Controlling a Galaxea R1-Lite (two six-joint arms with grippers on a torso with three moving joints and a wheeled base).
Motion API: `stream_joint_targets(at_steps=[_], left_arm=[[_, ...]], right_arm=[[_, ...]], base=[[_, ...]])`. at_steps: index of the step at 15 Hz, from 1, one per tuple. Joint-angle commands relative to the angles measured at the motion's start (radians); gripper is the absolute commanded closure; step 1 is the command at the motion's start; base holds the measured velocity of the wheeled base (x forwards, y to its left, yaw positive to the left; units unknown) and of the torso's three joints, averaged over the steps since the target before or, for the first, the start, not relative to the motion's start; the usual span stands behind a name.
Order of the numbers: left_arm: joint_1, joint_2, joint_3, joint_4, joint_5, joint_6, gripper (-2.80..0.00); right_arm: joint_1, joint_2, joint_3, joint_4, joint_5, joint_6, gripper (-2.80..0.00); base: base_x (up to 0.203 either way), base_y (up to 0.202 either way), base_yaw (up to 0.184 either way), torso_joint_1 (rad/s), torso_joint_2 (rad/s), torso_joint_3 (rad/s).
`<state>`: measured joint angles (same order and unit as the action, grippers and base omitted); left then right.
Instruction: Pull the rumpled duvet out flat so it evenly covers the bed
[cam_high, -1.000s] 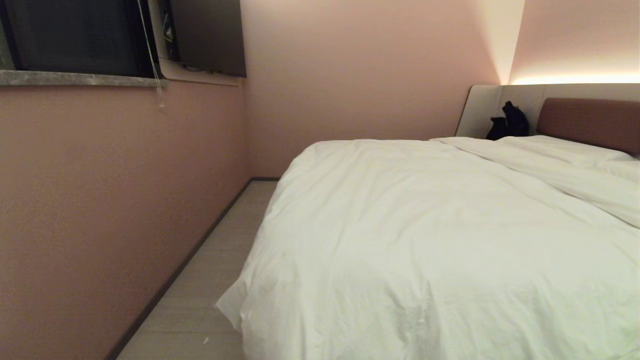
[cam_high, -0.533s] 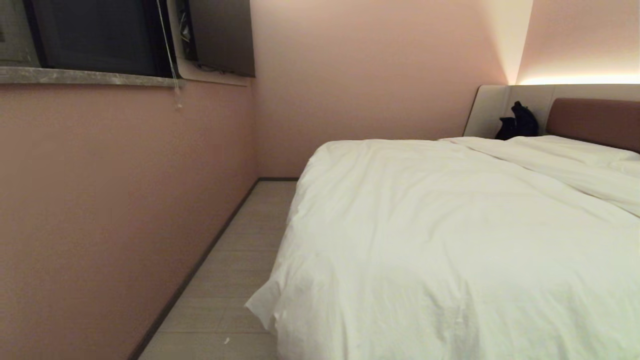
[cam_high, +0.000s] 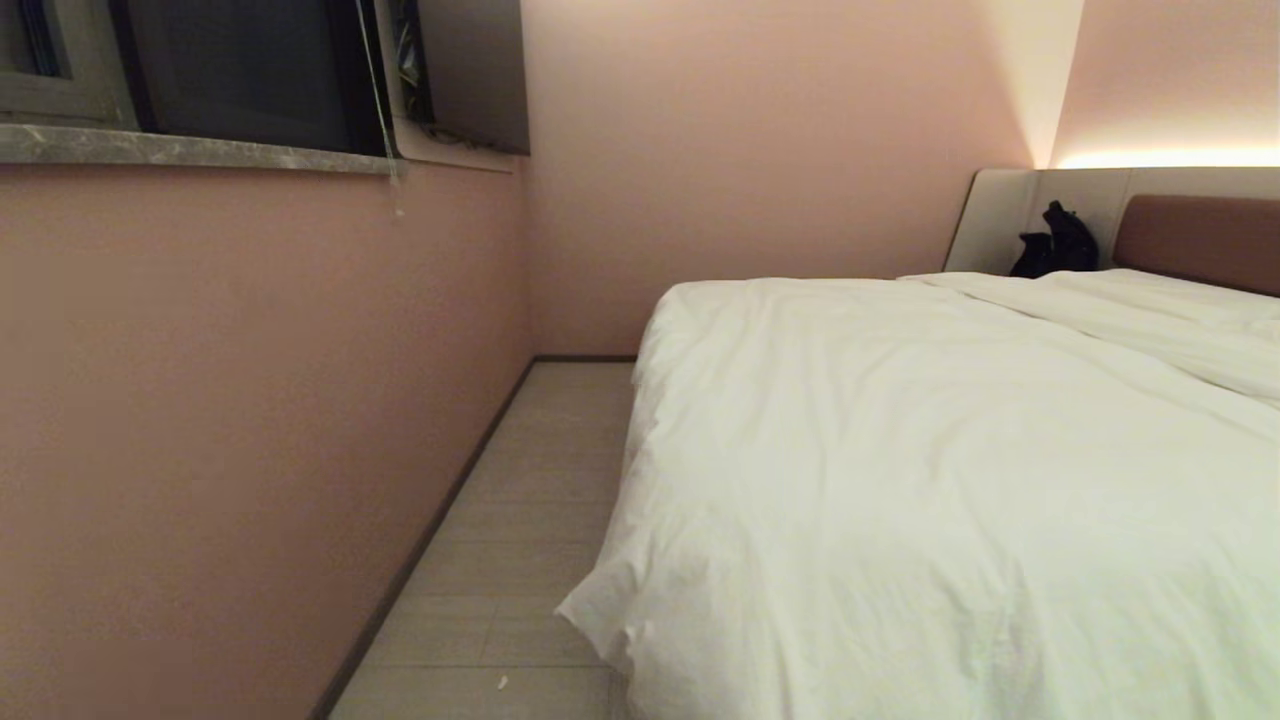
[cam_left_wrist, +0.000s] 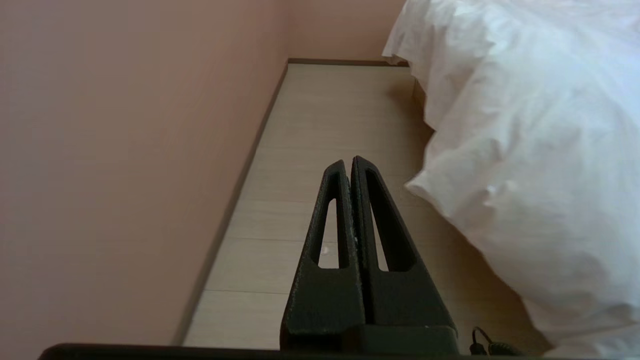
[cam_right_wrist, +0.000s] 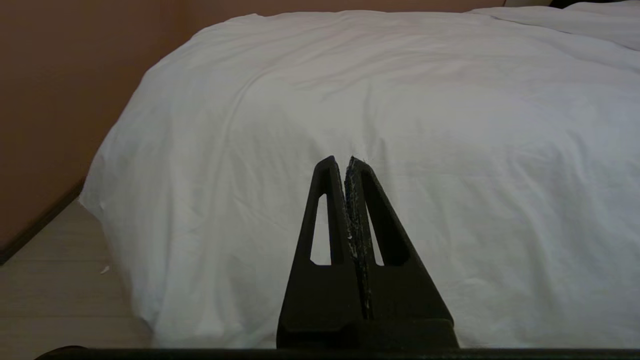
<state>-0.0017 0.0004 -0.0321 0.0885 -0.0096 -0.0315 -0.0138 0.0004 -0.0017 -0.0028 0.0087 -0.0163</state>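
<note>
The white duvet (cam_high: 930, 470) lies spread over the bed, whose brownish-red headboard (cam_high: 1200, 242) shows at the far right. It hangs down over the bed's near left corner, and a loose corner (cam_high: 600, 615) sticks out above the floor. A long fold runs across it near the headboard. In the left wrist view my left gripper (cam_left_wrist: 348, 162) is shut and empty over the floor strip, with the duvet (cam_left_wrist: 530, 140) hanging beside it. My right gripper (cam_right_wrist: 346, 161) is also shut and empty, facing the duvet (cam_right_wrist: 400, 100) draped over the bed's end. Neither arm shows in the head view.
A pink wall (cam_high: 230, 400) runs close along the bed's left side, leaving a narrow strip of pale floor (cam_high: 530, 520). A window with a stone sill (cam_high: 190, 150) sits high on that wall. A dark bag (cam_high: 1055, 243) rests against the beige side panel.
The whole head view has shifted, so the bed now lies further right and more of the left wall and window shows. The duvet itself has not moved.
</note>
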Motion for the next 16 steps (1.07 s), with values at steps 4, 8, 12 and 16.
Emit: stream_joint_targets(at_steps=[4,8,12,16], left_arm=[[0.0,0.0,0.0,0.0,-0.001,-0.001,0.0],[0.0,0.0,0.0,0.0,0.0,0.0,0.0],[0.0,0.0,0.0,0.0,0.0,-0.001,0.0],[0.0,0.0,0.0,0.0,0.0,-0.001,0.0]], right_arm=[[0.001,0.0,0.0,0.0,0.0,-0.001,0.0],[0.001,0.0,0.0,0.0,0.0,-0.001,0.0],[0.002,0.0,0.0,0.0,0.0,-0.001,0.0],[0.0,0.0,0.0,0.0,0.0,-0.001,0.0]], base=[[0.0,0.187,-0.001,0.002,0.0,0.003],[0.0,0.043,-0.001,0.002,0.0,0.001],[0.0,0.0,0.0,0.0,0.0,0.0],[0.0,0.0,0.0,0.0,0.0,0.0]])
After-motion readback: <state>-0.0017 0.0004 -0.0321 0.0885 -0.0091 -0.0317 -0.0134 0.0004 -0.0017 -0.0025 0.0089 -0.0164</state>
